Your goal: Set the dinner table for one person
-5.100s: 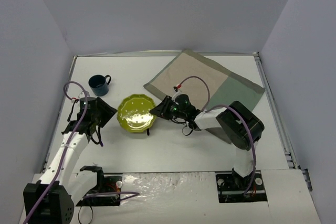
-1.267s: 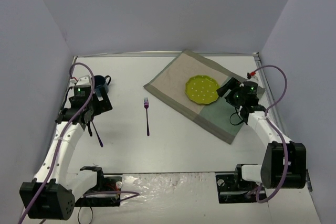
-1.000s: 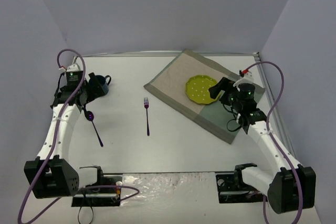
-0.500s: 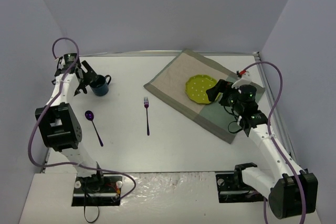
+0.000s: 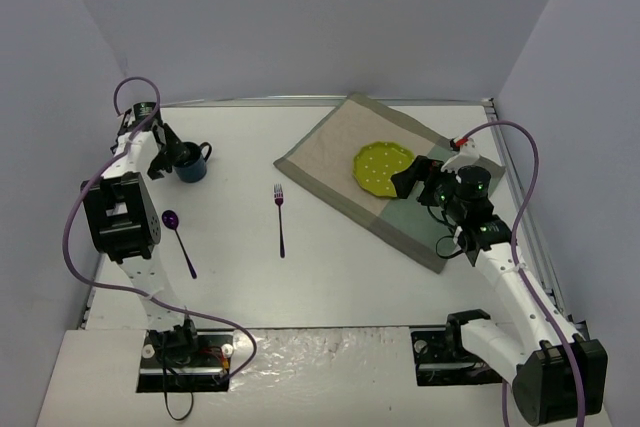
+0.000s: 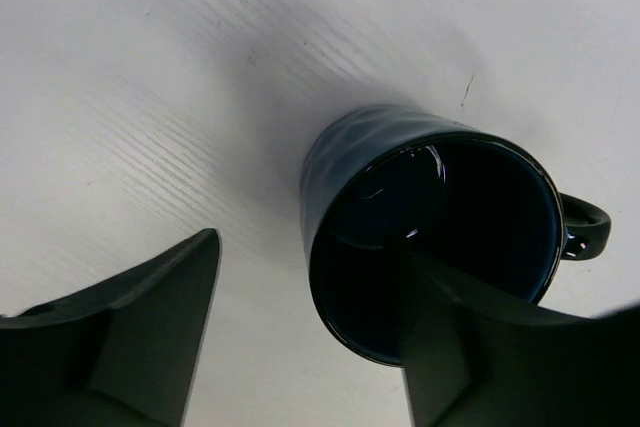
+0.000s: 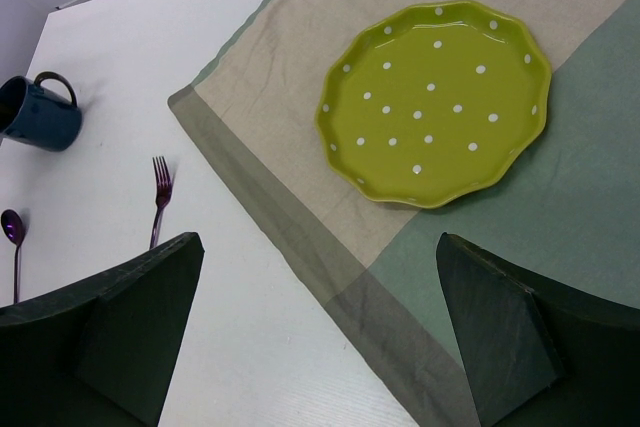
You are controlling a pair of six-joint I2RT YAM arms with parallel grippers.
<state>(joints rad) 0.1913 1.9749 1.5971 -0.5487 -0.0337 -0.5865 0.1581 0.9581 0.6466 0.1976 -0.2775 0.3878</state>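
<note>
Glossy mug (image 6: 345, 162), matt dinner table (image 6: 150, 47)

A lime-green scalloped plate (image 7: 435, 102) with white dots lies flat on the beige-and-green placemat (image 7: 290, 77), mostly on the beige panel, its near rim over the green one. The right gripper (image 7: 318, 247) hangs above the mat, its dark fingers (image 7: 120, 337) spread wide with nothing between them. To the left, on the white dinner table (image 7: 130, 57), a dark blue mug (image 7: 40, 115) stands upright, with a purple fork (image 7: 158, 197) and purple spoon (image 7: 12, 232) lying nearer, apart from each other
</note>
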